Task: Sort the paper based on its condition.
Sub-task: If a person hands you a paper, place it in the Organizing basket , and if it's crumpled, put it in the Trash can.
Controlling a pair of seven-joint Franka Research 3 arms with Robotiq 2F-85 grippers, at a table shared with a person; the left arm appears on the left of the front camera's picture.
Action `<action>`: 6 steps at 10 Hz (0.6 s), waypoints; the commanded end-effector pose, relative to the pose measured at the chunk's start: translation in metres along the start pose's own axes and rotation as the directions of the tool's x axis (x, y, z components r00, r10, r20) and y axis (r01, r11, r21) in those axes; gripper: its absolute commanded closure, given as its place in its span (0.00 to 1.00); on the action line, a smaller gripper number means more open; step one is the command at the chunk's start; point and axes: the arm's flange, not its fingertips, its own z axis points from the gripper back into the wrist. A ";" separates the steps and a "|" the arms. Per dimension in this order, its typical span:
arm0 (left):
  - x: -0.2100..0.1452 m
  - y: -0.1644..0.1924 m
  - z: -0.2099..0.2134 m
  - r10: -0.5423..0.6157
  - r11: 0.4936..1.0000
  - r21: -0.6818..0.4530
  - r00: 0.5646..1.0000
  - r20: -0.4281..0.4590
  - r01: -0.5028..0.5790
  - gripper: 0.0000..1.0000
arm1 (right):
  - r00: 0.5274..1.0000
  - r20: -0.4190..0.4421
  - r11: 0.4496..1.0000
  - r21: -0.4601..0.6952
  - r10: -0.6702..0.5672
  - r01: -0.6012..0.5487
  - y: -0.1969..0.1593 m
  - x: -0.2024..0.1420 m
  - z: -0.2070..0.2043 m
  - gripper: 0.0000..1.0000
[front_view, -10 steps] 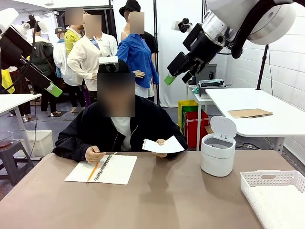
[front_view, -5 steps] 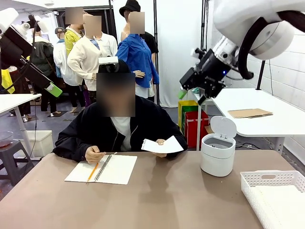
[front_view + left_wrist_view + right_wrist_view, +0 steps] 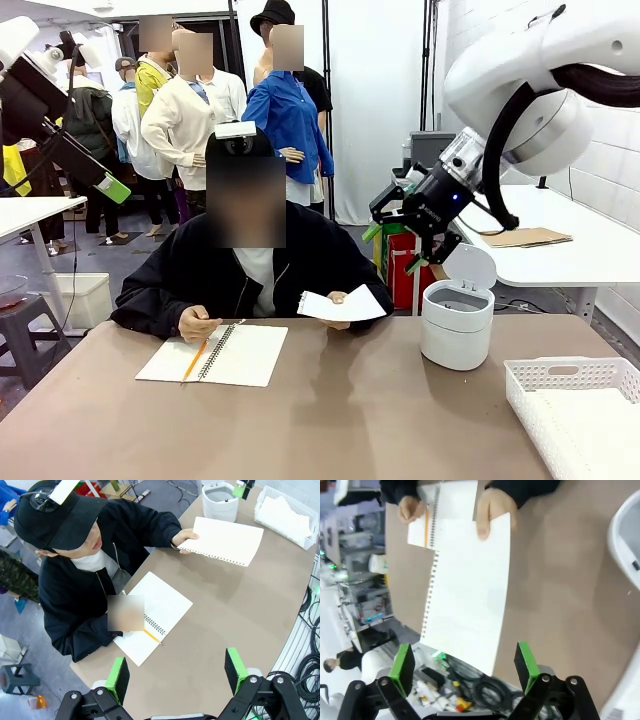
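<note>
1. Bright, even indoor light falls across the brown table (image 3: 330, 420); shadows under objects are faint.
2. The white paper (image 3: 470, 595) beyond the right gripper's fingers (image 3: 402, 667) nearly washes out.
3. The right wrist view is softly blurred.
4. Wide-angle bending curves the table edge beside the left gripper's fingers (image 3: 235, 662).
</note>
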 end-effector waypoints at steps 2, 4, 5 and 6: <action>0.000 0.000 0.000 0.001 1.000 -0.001 1.000 0.002 -0.001 0.00 | 0.997 0.063 0.999 0.018 0.040 -0.041 -0.003 -0.005 -0.007 0.00; 0.000 0.000 0.000 0.001 1.000 -0.001 1.000 0.002 -0.001 0.00 | 0.999 -0.010 0.998 0.034 -0.045 0.045 -0.005 -0.001 -0.007 0.00; 0.000 0.000 0.000 0.001 1.000 -0.001 1.000 0.002 -0.001 0.00 | 0.999 -0.010 0.998 0.034 -0.045 0.045 -0.005 -0.001 -0.007 0.00; 0.000 0.000 0.000 0.001 1.000 -0.001 1.000 0.002 -0.001 0.00 | 0.999 0.003 0.999 0.033 -0.035 0.035 -0.006 -0.002 -0.008 0.00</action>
